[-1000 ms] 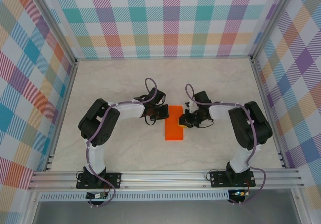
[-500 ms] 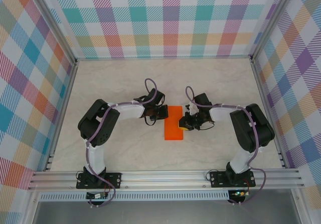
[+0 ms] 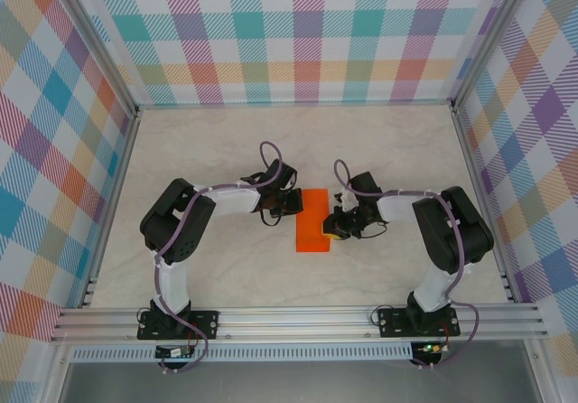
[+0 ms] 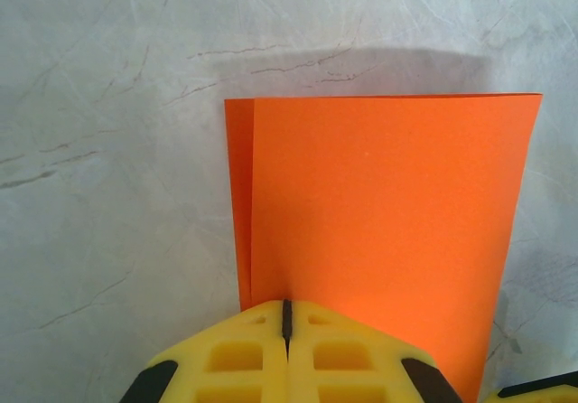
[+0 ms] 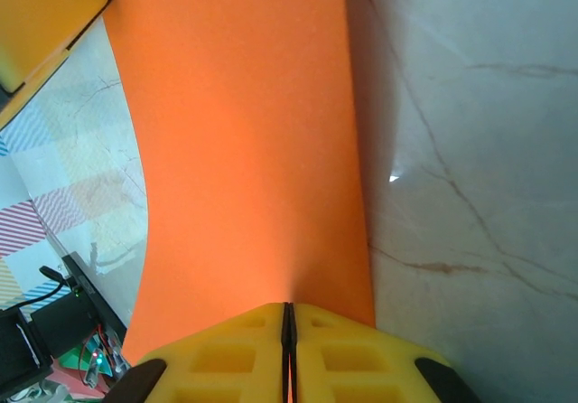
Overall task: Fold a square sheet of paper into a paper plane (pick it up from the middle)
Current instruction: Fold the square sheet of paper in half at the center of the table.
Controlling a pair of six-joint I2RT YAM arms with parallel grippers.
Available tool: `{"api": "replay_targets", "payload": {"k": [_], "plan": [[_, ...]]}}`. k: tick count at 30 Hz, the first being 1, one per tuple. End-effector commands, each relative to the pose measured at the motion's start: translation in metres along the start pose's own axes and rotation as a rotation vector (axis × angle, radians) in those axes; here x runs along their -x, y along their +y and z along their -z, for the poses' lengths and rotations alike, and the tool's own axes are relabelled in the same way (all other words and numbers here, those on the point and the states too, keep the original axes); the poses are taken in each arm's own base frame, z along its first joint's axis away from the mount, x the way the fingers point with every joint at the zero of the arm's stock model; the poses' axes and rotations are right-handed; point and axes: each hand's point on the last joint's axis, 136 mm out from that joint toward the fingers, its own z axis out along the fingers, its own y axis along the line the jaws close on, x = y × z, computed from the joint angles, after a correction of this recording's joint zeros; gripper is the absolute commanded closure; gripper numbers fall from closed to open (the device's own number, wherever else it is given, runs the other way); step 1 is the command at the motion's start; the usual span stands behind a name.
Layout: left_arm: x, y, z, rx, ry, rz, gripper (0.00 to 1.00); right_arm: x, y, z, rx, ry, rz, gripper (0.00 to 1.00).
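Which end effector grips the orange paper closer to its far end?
The left end effector: it pinches the left edge of the paper near the far corner; the right end effector is at the right edge about midway.

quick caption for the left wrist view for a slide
Left hand pinches the left edge of the folded orange sheet, its two layers slightly offset, marble table behind

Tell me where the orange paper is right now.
In the top view the orange paper is at the middle of the table, between the left end effector and right end effector, each at a long edge.
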Motion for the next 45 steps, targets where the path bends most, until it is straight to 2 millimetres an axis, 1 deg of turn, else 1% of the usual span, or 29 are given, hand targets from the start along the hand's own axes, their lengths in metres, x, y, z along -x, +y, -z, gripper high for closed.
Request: {"api": "replay_targets", "payload": {"k": [1,5,8,10,11,13,17,18,19,24,27,29,31,33,36,41,43,45], "plan": [[-0.070,0.112,-0.012,0.398,0.195,0.074,1.00,-0.037,-0.020,-0.003,-0.052,0.106,-0.062,0.88],[-0.070,0.113,-0.013,0.404,0.193,0.077,1.00,-0.050,-0.023,0.002,-0.060,0.123,-0.077,0.88],[-0.069,0.114,-0.013,0.409,0.185,0.077,1.00,-0.061,-0.030,0.007,-0.099,0.131,-0.105,0.87],[-0.068,0.114,-0.012,0.408,0.182,0.072,1.00,-0.063,-0.029,0.011,-0.103,0.118,-0.105,0.87],[-0.067,0.113,-0.012,0.404,0.178,0.070,1.00,-0.062,-0.026,0.015,-0.101,0.103,-0.096,0.87],[-0.066,0.112,-0.014,0.397,0.174,0.062,1.00,-0.050,-0.014,0.024,-0.097,0.050,-0.050,0.87],[-0.061,0.108,-0.016,0.375,0.160,0.047,1.00,-0.017,0.029,0.045,-0.027,-0.076,0.053,0.87],[-0.061,0.106,-0.017,0.367,0.159,0.044,1.00,-0.011,0.037,0.046,-0.012,-0.093,0.070,0.87],[-0.060,0.105,-0.018,0.359,0.157,0.043,1.00,-0.005,0.042,0.046,-0.002,-0.107,0.083,0.87],[-0.059,0.103,-0.022,0.353,0.166,0.038,1.00,0.013,0.053,0.022,0.022,-0.095,0.102,0.88],[-0.059,0.104,-0.023,0.362,0.170,0.032,1.00,0.018,0.051,0.008,0.013,-0.082,0.108,0.89],[-0.058,0.105,-0.022,0.368,0.166,0.031,1.00,0.018,0.045,0.001,0.005,-0.067,0.098,0.89],[-0.056,0.105,-0.021,0.373,0.164,0.029,1.00,0.013,0.036,-0.006,-0.002,-0.046,0.083,0.90],[-0.056,0.106,-0.021,0.382,0.161,0.029,1.00,0.003,0.026,-0.011,-0.009,-0.024,0.069,0.90],[-0.057,0.109,-0.021,0.395,0.160,0.037,1.00,-0.017,0.010,-0.014,-0.028,0.020,0.047,0.90],[-0.059,0.118,-0.021,0.431,0.158,0.040,1.00,-0.056,-0.017,-0.010,-0.078,0.106,0.045,0.90],[-0.060,0.120,-0.021,0.437,0.155,0.039,1.00,-0.068,-0.025,-0.008,-0.095,0.136,0.039,0.90],[-0.060,0.120,-0.021,0.434,0.148,0.042,1.00,-0.078,-0.028,-0.006,-0.094,0.154,0.036,0.90]]}}
